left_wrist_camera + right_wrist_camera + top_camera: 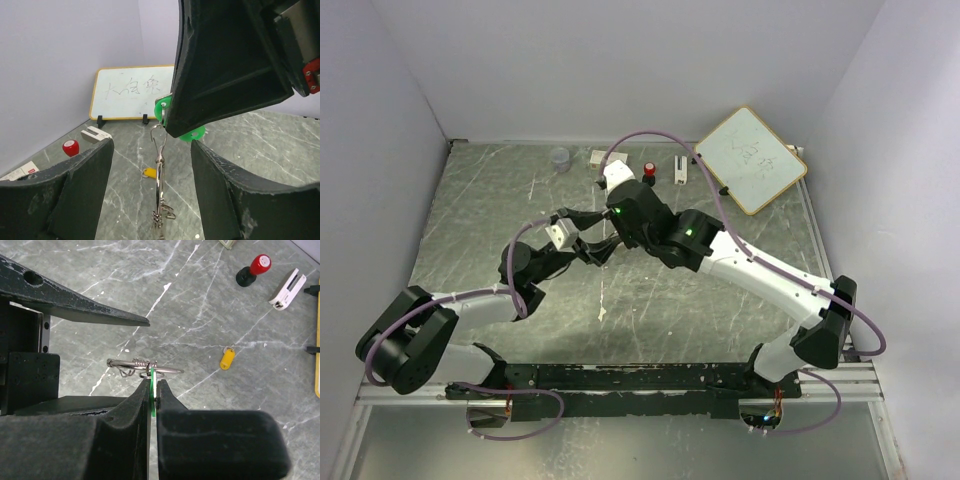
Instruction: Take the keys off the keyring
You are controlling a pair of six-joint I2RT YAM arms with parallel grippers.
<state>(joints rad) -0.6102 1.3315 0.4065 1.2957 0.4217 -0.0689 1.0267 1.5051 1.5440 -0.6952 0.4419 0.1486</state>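
The keyring (160,185) hung above the table (200,300), its green key (195,134) pinched between the right fingers (210,440). The left fingers (75,195) stood spread on either side of the keyring. A yellow key (227,360) lay on the table beyond the keyring, apart from it.

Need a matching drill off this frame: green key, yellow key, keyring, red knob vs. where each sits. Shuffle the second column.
Things:
1. green key
2. yellow key
3. keyring
4. red knob

Places:
A. standing upright on the table
B. pinched in the right gripper
C. lying flat on the table, off the keyring
D. hanging inside the open left gripper, touching neither finger

Pairs: 1-B, 2-C, 3-D, 4-A
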